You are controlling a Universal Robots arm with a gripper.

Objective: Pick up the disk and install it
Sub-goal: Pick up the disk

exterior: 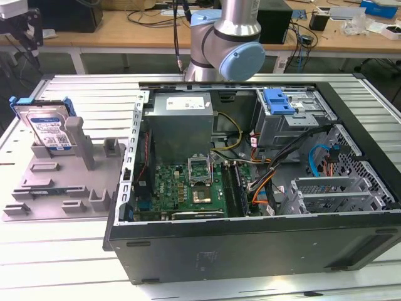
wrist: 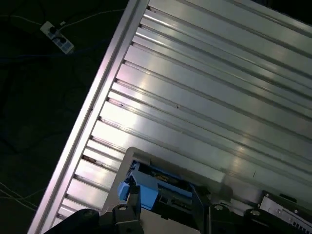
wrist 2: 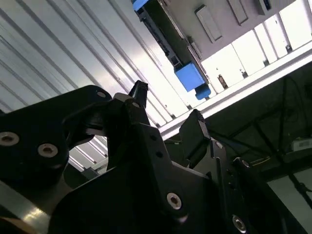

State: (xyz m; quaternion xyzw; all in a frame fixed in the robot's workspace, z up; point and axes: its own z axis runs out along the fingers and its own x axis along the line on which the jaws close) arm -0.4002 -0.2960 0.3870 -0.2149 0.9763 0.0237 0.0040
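The disk (exterior: pixel 50 128), silver with a white-and-blue label and a blue frame, stands tilted on edge in a grey holder (exterior: pixel 56 182) at the exterior view's left. My gripper (wrist 2: pixel 165 105) hangs above the table near it, its black fingers (wrist 2: pixel 139 92) apart with nothing between them. In the second wrist view the disk's blue frame (wrist 2: pixel 190 77) lies beyond the fingertips, not touching them. The first wrist view looks down on the disk's blue frame (wrist: pixel 144 190) just past the gripper body. In the exterior view the black wrist assembly (exterior: pixel 22 28) sits at the upper left, above the disk.
An open computer case (exterior: pixel 250 169) lies on the ribbed metal table (exterior: pixel 75 263), with a motherboard, a grey power supply box (exterior: pixel 182 119), cables and a perforated drive cage topped by a blue clip (exterior: pixel 279 100). Desks with clutter stand behind. The table edge (wrist: pixel 97 102) drops to a dark floor.
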